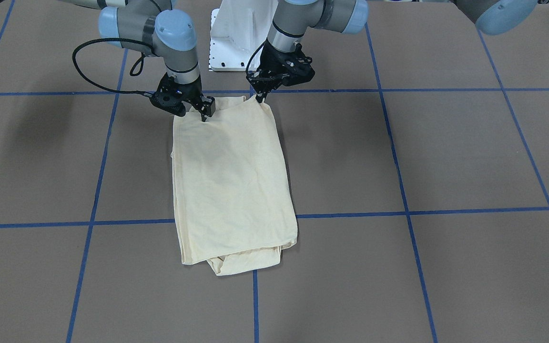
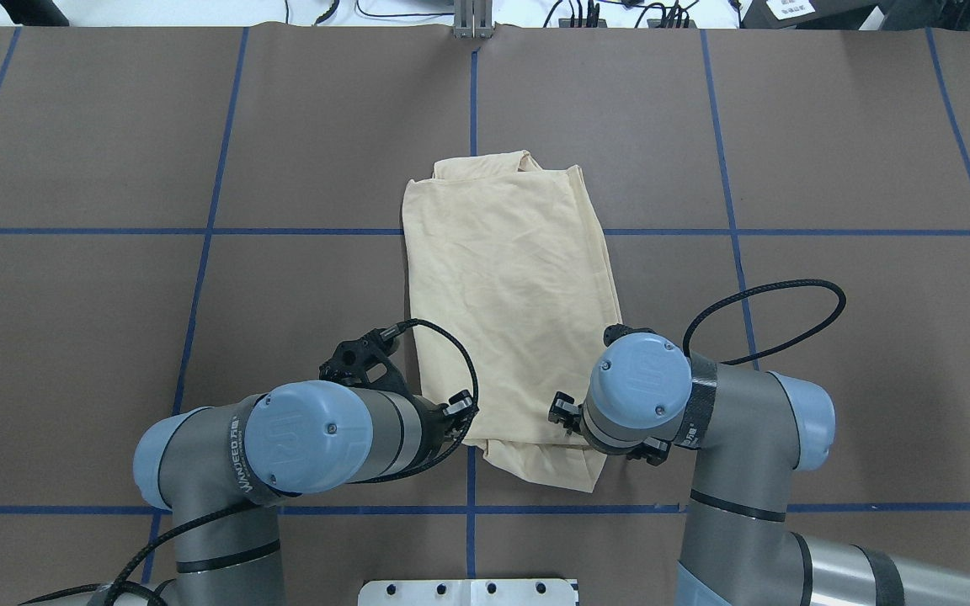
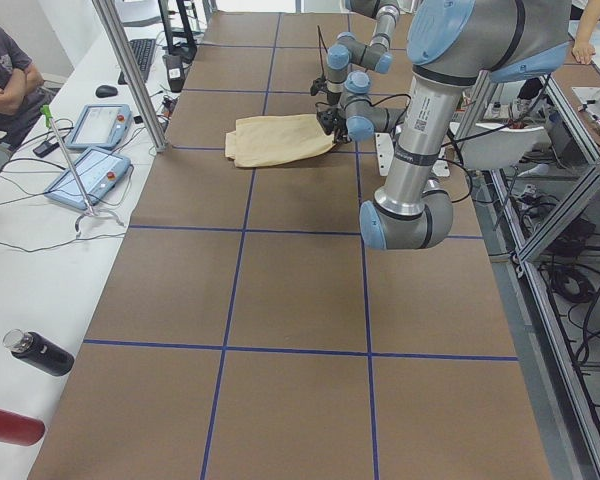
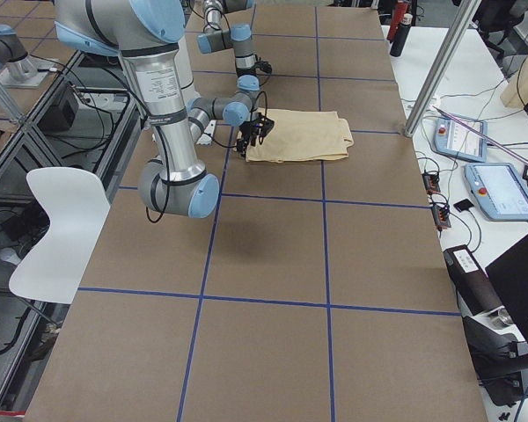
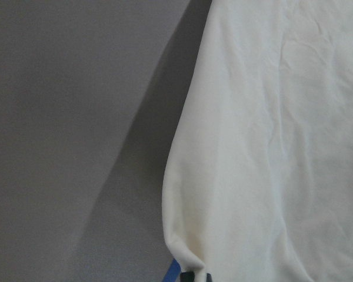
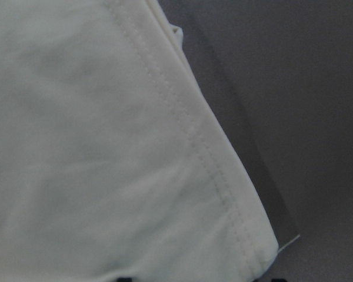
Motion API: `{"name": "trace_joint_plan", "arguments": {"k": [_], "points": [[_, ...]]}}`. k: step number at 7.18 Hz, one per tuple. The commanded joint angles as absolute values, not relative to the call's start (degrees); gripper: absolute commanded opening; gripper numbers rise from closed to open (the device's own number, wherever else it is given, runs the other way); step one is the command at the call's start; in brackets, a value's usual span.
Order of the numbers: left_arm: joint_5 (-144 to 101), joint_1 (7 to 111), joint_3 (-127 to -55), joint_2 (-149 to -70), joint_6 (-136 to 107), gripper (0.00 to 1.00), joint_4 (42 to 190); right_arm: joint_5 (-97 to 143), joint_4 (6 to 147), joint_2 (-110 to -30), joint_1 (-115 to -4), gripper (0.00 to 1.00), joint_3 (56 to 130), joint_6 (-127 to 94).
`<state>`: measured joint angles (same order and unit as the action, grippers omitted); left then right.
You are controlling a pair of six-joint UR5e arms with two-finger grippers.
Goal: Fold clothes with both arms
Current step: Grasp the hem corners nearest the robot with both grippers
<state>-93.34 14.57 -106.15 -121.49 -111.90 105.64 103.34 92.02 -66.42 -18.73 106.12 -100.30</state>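
The left hand (image 1: 260, 98) is pinched closed on one end corner of the shirt (image 1: 231, 181). The right hand (image 1: 204, 114) straddles the other corner, fingers spread and not yet clamped. The shirt lies folded lengthwise on the desk (image 1: 398, 152), stretching away from both hands. A lift now would likely raise one corner only and skew the fold.

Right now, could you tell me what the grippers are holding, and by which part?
The left gripper pinches the shirt by one robot-side corner. The right gripper appears open at the other robot-side corner, gripping nothing.
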Motion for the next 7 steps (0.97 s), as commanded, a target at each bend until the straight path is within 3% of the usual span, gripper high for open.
{"name": "trace_joint_plan", "arguments": {"k": [1, 3, 6, 7], "points": [[-93.3, 14.5, -106.2, -121.6, -111.9, 0.0, 105.6, 103.3, 92.0, -66.5, -18.7, 0.67, 106.1, -100.5], [-93.3, 14.5, -106.2, -121.6, -111.9, 0.0, 105.6, 102.8, 92.0, -66.6, -18.4, 0.47, 106.1, -100.5], [-93.3, 14.5, -106.4, -121.6, -111.9, 0.0, 105.6, 101.3, 92.1, -66.5, -18.1, 0.05, 106.2, -100.5], [-93.3, 14.6, -106.6, -121.6, -111.9, 0.0, 105.6, 101.2, 92.1, -66.4, -18.3, 0.0, 106.2, -100.5]]}}
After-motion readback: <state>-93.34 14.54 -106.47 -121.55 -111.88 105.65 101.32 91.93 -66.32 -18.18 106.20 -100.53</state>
